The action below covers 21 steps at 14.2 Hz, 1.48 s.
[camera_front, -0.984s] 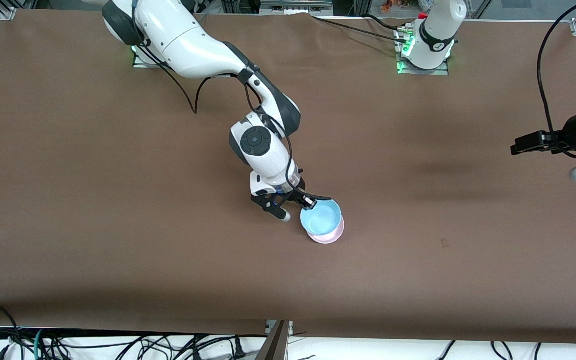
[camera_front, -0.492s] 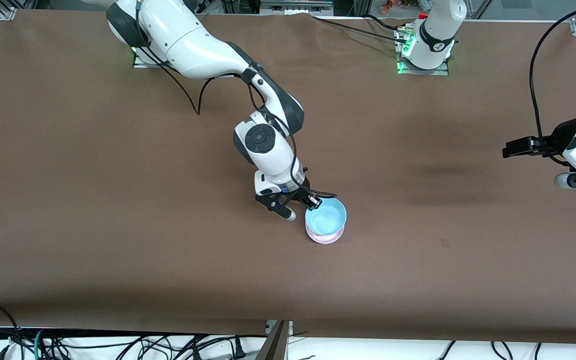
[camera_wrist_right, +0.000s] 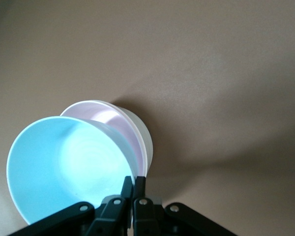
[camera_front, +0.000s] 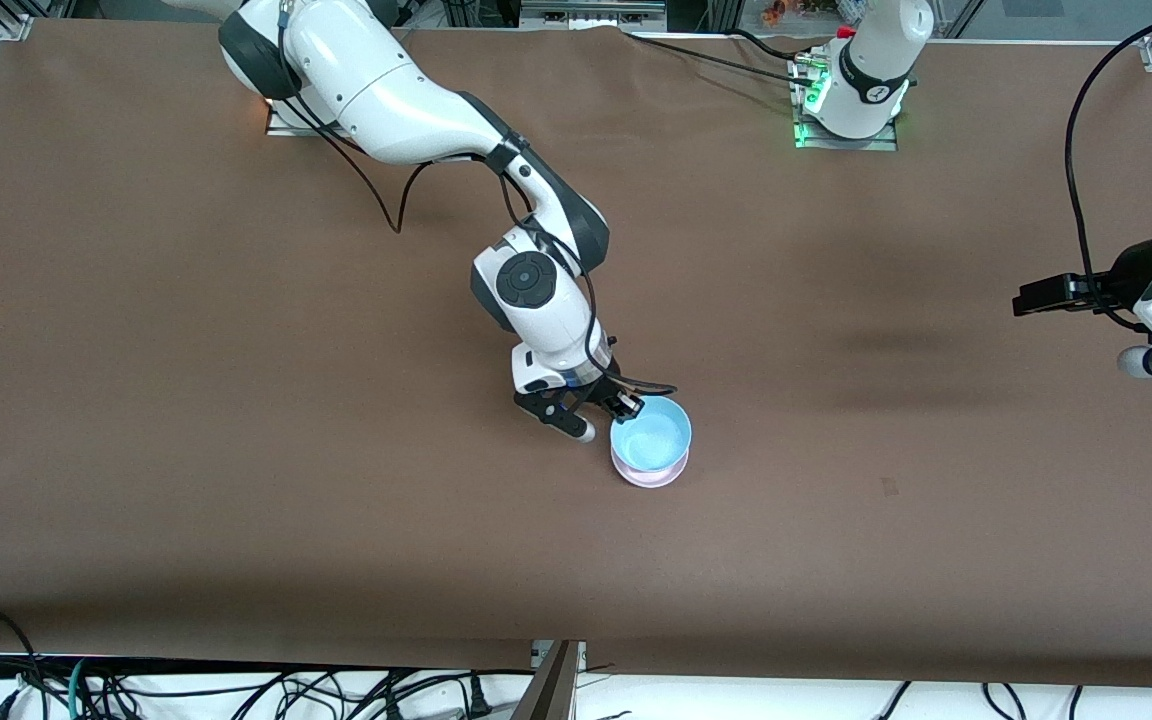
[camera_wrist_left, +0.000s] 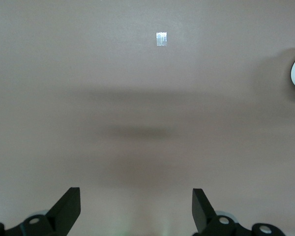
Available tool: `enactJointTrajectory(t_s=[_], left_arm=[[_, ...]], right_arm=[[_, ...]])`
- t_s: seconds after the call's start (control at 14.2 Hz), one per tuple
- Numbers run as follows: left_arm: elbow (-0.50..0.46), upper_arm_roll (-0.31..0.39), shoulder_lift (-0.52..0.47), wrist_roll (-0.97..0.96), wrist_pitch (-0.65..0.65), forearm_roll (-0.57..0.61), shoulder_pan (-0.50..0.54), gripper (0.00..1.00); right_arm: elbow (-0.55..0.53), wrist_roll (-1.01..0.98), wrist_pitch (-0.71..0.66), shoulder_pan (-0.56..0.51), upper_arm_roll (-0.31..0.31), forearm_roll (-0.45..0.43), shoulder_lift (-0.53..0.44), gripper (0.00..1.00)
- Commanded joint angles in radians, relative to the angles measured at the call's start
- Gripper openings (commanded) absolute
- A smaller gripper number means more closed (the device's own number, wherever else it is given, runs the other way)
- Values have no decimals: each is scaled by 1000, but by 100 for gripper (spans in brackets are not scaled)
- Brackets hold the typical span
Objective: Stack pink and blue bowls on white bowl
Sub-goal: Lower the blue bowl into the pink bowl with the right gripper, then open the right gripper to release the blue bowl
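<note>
Nearest the front camera, about midway along the brown surface (camera_front: 236,450), sits the stack: the blue bowl (camera_front: 650,436) rests tilted in the pink bowl (camera_front: 648,474), and the right wrist view shows the pink bowl nested in turn inside the white bowl (camera_wrist_right: 140,129) (only a strip of its wall shows there, and the front view hides it under the pink one). The right pincer (camera_front: 604,408) is down at the edge of the stack that lies toward the right arm's end of the surface; its fingers (camera_wrist_right: 139,189) are drawn nearly together, pinched on the rim of the blue bowl, with one finger inside the bowl and one outside. The blue bowl leans toward the pincer, so its rim stands clear of the pink rim on one side. A small scrap of tape (camera_front: 889,486) lies on the surface toward the left arm's end, well apart from the bowls. The left pincer (camera_wrist_left: 136,209) waits up in the air over that end of the surface, fingers spread wide, with nothing between them.
</note>
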Motion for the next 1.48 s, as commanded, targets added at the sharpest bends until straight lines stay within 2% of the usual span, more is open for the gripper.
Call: enactJointTrajectory(t_s=[0.0,0.91,1.05,1.41], left_arm=[[-1,-3,-8,23,-4,24,6,100],[-1,-2,-7,25,-2,24,9,100],[-1,-2,-7,25,-2,24,9,100],[-1,-2,-7,23,-2,21,7,100]], right_arm=[[46,-15,-4,8,-6,-52,34,0],[48,-79,-101,3,-9,-59,23,0],[48,-81,-113,-1,-9,-58,20,21],[49,-84,-156,-9,-9,-58,11,53]])
